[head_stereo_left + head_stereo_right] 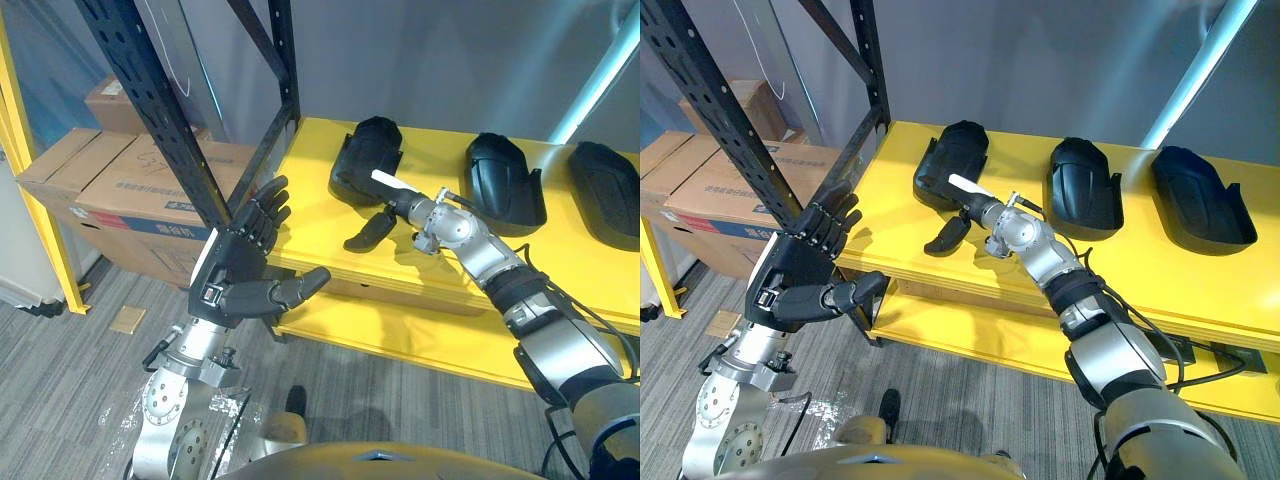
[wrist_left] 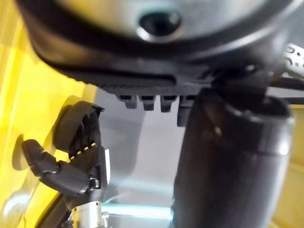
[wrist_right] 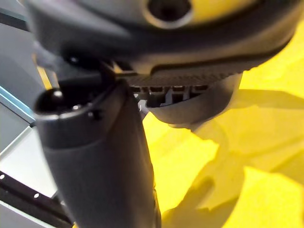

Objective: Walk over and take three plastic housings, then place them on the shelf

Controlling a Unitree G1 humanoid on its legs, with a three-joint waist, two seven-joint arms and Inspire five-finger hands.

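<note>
Three black plastic housings stand in a row on the yellow shelf [image 1: 305,220]: a left one [image 1: 365,155], a middle one [image 1: 505,180] and a right one [image 1: 605,195]. My right hand [image 1: 392,205] reaches over the shelf to the left housing's near side, its fingers straight against the housing [image 3: 199,107] and its thumb [image 1: 365,232] spread away over the yellow board. My left hand [image 1: 240,270] is raised open in front of the shelf's left end, palm facing right and holding nothing. The left wrist view looks across at the right hand [image 2: 71,159] by that housing [image 2: 78,118].
A black slanted shelf upright [image 1: 160,110] stands just behind my left hand. Cardboard boxes [image 1: 110,185] are stacked on the floor to the left, beside a yellow frame post [image 1: 30,170]. A lower yellow board [image 1: 400,340] runs under the shelf.
</note>
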